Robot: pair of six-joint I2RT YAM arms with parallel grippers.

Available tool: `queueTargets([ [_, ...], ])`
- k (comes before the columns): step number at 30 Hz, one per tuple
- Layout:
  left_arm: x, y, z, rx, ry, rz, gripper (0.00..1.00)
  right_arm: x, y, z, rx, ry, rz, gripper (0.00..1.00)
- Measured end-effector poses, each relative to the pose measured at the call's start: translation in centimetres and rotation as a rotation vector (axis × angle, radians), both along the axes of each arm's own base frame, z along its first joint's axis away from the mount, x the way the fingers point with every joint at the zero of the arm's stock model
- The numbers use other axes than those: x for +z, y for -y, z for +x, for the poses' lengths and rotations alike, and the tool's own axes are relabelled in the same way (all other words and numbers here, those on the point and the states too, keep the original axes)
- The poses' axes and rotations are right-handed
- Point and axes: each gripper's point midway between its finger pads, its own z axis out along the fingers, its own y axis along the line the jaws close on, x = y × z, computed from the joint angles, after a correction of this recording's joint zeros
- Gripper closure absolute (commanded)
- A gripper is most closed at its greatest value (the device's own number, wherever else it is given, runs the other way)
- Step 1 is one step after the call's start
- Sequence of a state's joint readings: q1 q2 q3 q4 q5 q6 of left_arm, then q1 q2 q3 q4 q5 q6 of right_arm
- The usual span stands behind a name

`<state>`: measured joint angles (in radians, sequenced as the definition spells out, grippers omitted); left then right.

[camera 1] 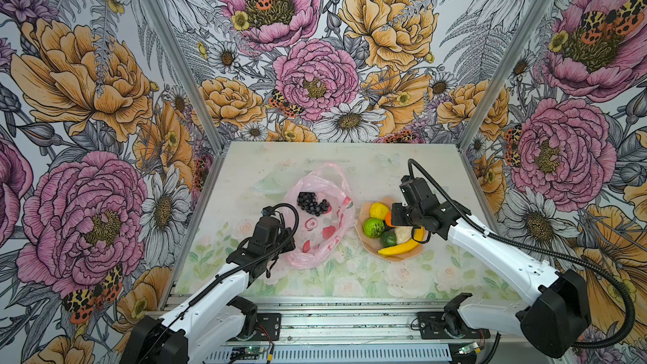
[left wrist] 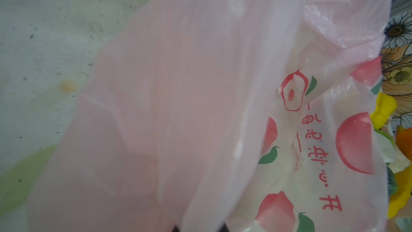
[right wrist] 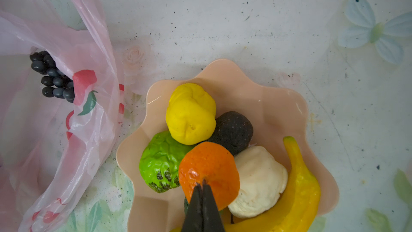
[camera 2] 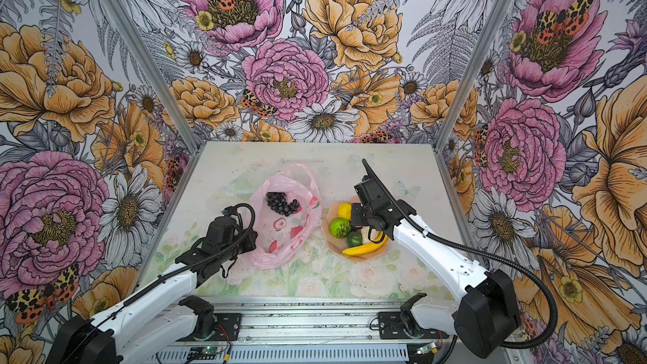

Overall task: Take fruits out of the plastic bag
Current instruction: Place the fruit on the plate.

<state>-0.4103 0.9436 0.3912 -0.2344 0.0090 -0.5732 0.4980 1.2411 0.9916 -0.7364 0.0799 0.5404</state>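
Observation:
The pink plastic bag (camera 1: 315,239) lies open mid-table, and the dark grape bunch (camera 1: 312,203) rests inside near its mouth. My left gripper (left wrist: 200,229) is shut on the bag's near edge, and film fills most of the left wrist view. To the right a peach dish (right wrist: 278,108) holds the lemon (right wrist: 190,113), green lime (right wrist: 161,161), cream lump (right wrist: 258,181), banana (right wrist: 298,186) and a dark speckled ball (right wrist: 233,130). My right gripper (right wrist: 202,183) hangs over the dish, shut and empty above the orange piece (right wrist: 211,164). The avocado (camera 1: 388,238) lies beneath.
The table (camera 1: 350,281) has a pale flower print. Metal posts and flowered walls close it in on the left, back and right. A metal rail (camera 1: 332,323) runs along the front edge. The bag's loop handles (camera 1: 332,173) point toward the back wall.

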Motion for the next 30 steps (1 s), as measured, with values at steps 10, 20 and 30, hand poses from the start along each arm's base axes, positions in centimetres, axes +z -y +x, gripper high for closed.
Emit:
queueTargets([
  [10,-0.1,0.1,0.0,-0.002,-0.006,0.000,0.95,0.0,1.7,-0.3,-0.034,-0.015,-0.009,1.00],
  [20,-0.1,0.1,0.0,-0.002,-0.005,0.000,0.95,-0.6,1.9,-0.6,-0.035,-0.031,-0.020,1.00],
  [30,-0.1,0.1,0.0,-0.002,-0.005,0.000,0.95,-1.5,0.6,-0.4,-0.001,-0.043,-0.027,1.00],
])
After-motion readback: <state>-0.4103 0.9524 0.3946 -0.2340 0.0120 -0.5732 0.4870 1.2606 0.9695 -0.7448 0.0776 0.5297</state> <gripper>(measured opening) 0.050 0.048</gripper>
